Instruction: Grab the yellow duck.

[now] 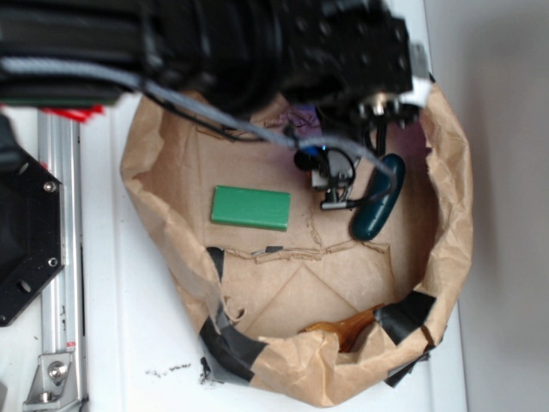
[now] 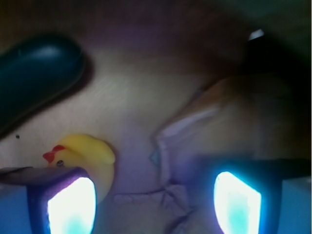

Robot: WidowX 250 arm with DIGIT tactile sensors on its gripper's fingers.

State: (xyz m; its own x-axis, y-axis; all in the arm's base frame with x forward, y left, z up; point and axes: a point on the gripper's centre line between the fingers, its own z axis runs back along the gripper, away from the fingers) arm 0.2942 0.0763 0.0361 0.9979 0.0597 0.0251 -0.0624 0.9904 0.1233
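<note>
The yellow duck (image 2: pixel 90 153) shows in the wrist view at the lower left, red beak pointing left. It lies on brown paper just beyond my left finger (image 2: pixel 68 204), which covers its lower part. My gripper (image 2: pixel 153 204) is open, and only creased paper lies in the wide gap between the fingers. The dark green cucumber (image 2: pixel 36 68) lies further off at the upper left. In the exterior view the arm (image 1: pixel 343 51) hangs over the back of the paper bag and hides the duck; the cucumber (image 1: pixel 377 206) lies just below it.
A brown paper bag with a rolled rim (image 1: pixel 450 197) forms a bowl round the work area. A green block (image 1: pixel 250 208) lies left of centre. A brown object (image 1: pixel 343 328) sits by the near rim. A metal rail (image 1: pixel 60 257) runs along the left.
</note>
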